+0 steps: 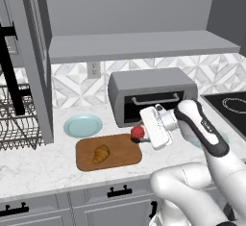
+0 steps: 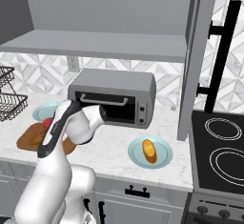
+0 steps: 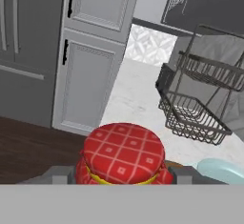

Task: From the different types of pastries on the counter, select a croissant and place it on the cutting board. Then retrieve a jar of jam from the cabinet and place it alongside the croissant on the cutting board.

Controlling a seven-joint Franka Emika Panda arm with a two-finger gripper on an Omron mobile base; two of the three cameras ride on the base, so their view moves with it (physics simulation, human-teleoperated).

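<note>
The croissant (image 1: 101, 153) lies on the left half of the reddish-brown cutting board (image 1: 120, 160) on the marble counter (image 1: 38, 165). My gripper (image 1: 141, 134) is shut on the jar of jam (image 1: 137, 132), which hangs just above the board's right far corner. In the hand view the jar (image 3: 124, 154) turns its red checked lid toward the camera, with a dark finger (image 3: 59, 174) on either side. From the right base the jar (image 2: 47, 122) shows behind my arm, over the cutting board (image 2: 29, 137). The grey cabinet shelf (image 1: 139, 44) runs above.
A grey toaster oven (image 1: 151, 95) stands right behind the hand. An empty light blue plate (image 1: 83, 125) sits left of it. The orange-yellow pastry (image 2: 149, 150) rests on its plate (image 2: 136, 152) to the right. A wire dish rack (image 1: 17, 124) is far left and a stove (image 2: 223, 158) far right.
</note>
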